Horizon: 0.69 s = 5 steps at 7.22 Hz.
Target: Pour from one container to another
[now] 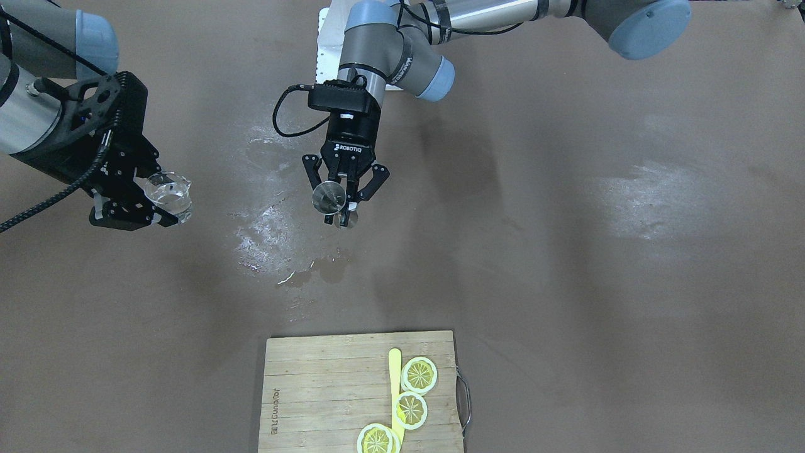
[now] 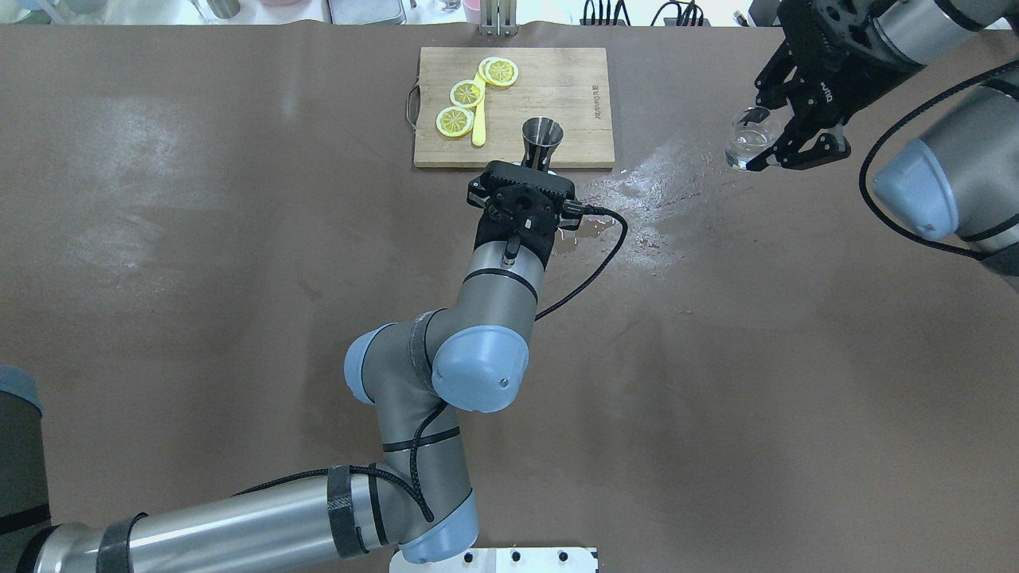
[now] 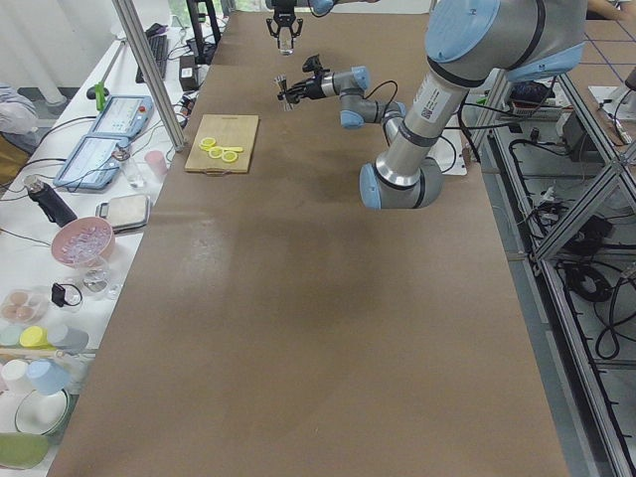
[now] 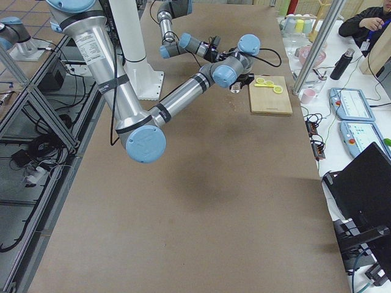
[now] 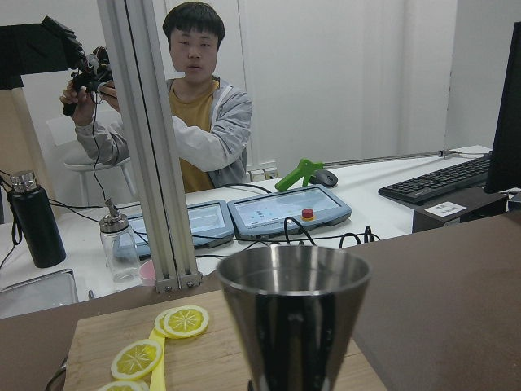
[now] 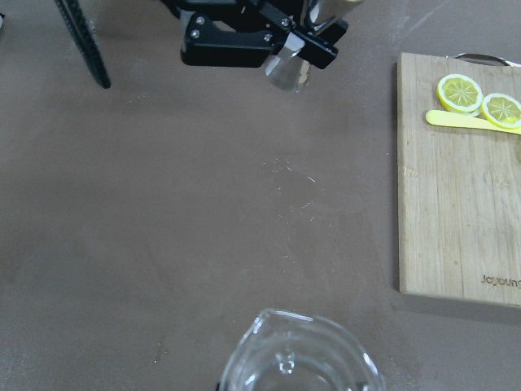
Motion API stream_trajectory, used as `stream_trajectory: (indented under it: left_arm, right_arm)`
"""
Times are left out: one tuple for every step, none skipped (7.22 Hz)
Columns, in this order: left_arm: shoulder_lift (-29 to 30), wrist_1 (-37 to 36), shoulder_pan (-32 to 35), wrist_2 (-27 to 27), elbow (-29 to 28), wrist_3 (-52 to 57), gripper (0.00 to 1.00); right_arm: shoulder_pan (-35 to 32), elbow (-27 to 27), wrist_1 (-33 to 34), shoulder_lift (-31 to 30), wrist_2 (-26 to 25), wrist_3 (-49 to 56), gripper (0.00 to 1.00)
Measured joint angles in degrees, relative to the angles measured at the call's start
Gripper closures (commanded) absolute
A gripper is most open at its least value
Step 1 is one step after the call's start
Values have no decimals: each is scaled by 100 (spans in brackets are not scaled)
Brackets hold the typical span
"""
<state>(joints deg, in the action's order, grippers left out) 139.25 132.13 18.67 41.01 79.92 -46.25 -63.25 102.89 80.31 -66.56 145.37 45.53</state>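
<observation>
left jaws hold jigger point(image 2: 542, 137), right jaws cup point(image 2: 747, 143)

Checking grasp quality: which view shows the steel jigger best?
The left wrist view: the jigger fills the foreground, rim and cone sharp. Front-facing, overhead and right wrist views show it small in the left gripper; side views barely.
</observation>
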Motion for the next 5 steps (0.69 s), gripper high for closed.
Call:
stream_trajectory:
  left_arm:
    - [-66, 6, 51, 11, 71, -4, 100]
    - [-304, 19, 89, 27, 300, -6, 100]
    - [-722, 101, 128, 56, 698, -7, 100]
    - [-1138, 307, 243, 232, 1043, -5, 100]
    - [-1526, 587, 489, 625, 1299, -1, 100]
  right_arm:
    - [-74, -5, -314, -285, 133, -41, 100]
    - [-122, -62, -665, -524, 202, -131, 100]
    - [-144, -187, -1003, -683, 253, -202, 100]
    - [-159, -369, -1337, -799, 301, -229, 100]
    - [-171, -650, -1788, -889, 356, -235, 100]
